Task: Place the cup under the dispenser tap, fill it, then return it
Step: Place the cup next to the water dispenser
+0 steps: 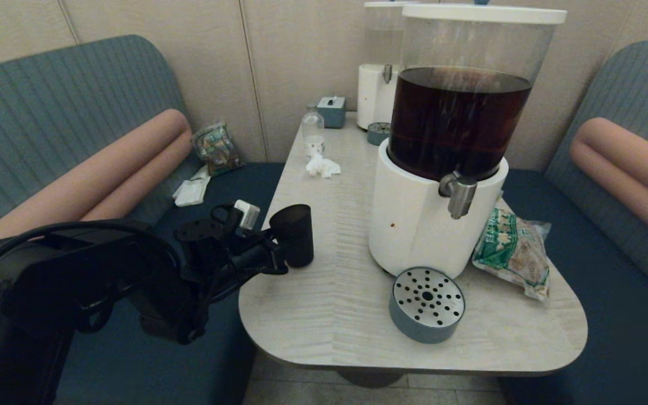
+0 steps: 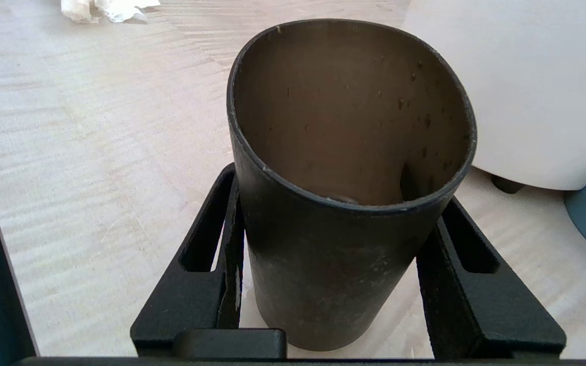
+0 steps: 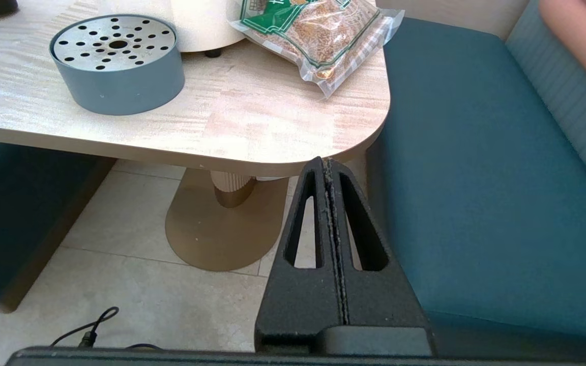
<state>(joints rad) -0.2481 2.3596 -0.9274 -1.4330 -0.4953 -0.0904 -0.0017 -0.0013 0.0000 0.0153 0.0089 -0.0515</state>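
Observation:
The dark smoky cup (image 1: 293,233) stands upright near the table's left edge, with nothing showing inside it. My left gripper (image 1: 283,251) reaches in from the left and is shut on it. In the left wrist view the cup (image 2: 323,264) fills the gap of the left gripper (image 2: 341,188), and both black fingers (image 2: 222,264) press its wall. The silver dispenser tap (image 1: 459,194) juts from the white base of the dark-liquid dispenser (image 1: 419,225), well right of the cup. My right gripper (image 3: 327,162) is shut and empty, parked below the table's front right corner.
A round grey drip tray (image 1: 426,304) (image 3: 117,61) sits below the tap. A snack bag (image 1: 512,253) (image 3: 318,40) lies right of the dispenser. Further back stand a small clear bottle (image 1: 313,132), crumpled tissue (image 1: 323,166) and a pale dispenser (image 1: 377,84). Benches flank the table (image 1: 324,320).

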